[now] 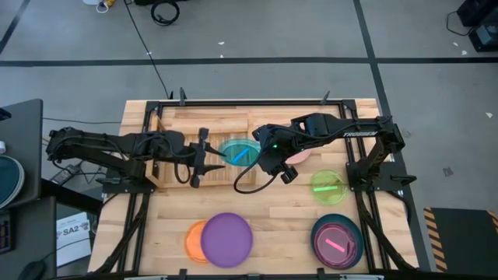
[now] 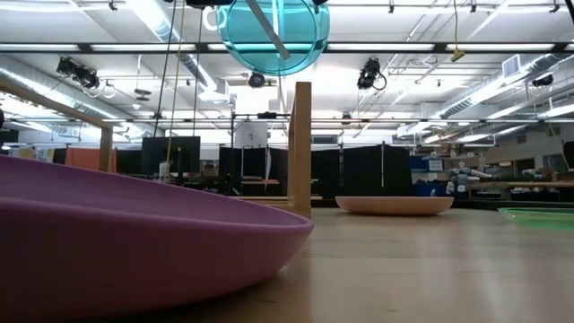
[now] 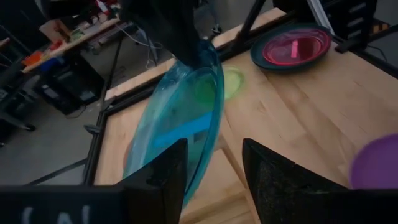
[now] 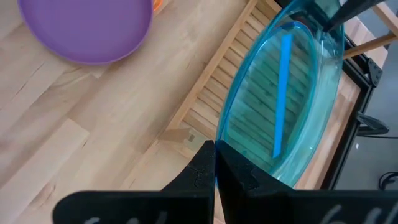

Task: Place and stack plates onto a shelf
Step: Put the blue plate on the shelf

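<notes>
Right gripper (image 4: 215, 163): over the middle of the table, fingers pinched together on the rim of the teal plate (image 1: 239, 151), holding it up in the air.
Teal plate: see-through, tilted on edge, with a blue strip across it; in the low view it hangs high above the tabletop, over the shelf.
Left gripper (image 3: 214, 167): at the shelf's right end, facing the teal plate; its fingers stand apart, one on either side of the plate's lower rim; whether they touch it I cannot tell.
Shelf (image 1: 177, 126): light slatted wood, on the far left part of the table; slats show under the teal plate in the right wrist view.
Purple plate (image 1: 226, 239): large, flat on the near edge of the table, lying partly over an orange plate (image 1: 191, 241).
Green plate (image 1: 327, 187): small, on the table to the right, near the right arm.
Dark plate (image 1: 338, 241): near right corner, a pink plate (image 1: 336, 243) resting inside it.
Pale pink plate (image 1: 300, 156): peeks out just beside the right gripper.
</notes>
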`<state>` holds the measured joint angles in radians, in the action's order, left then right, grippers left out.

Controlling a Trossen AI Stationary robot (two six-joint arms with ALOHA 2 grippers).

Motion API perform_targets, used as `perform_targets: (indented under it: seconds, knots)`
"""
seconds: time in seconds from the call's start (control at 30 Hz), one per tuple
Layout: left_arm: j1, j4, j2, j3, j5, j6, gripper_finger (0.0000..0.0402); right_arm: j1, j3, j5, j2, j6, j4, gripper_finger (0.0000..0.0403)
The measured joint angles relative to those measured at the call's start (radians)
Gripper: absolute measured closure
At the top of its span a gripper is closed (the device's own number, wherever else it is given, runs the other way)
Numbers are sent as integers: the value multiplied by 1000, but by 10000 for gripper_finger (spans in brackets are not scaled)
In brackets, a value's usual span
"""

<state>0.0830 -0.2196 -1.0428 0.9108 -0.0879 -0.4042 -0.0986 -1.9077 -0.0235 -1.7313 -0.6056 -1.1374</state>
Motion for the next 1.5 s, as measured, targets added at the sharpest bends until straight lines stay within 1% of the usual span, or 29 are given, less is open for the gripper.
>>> perform_targets:
  seconds: [0.4,0.77,0.93,1.1,1.3,1.5]
  knots:
    - [0,-3,0,0,0,0,298,0,0,0,0,0,10,391]
    - [0,-8,0,0,5,0,358,0,0,0,0,0,34,391]
    - [0,-11,0,-1,7,-1,372,1,0,-1,0,0,38,391]
    - [0,-9,0,-1,7,-1,374,1,0,-1,1,8,40,389]
    - [-1,7,0,-1,0,-1,374,1,-1,-14,1,11,67,363]
    - [-2,3,0,-1,-1,-1,375,1,-1,-21,1,11,76,308]
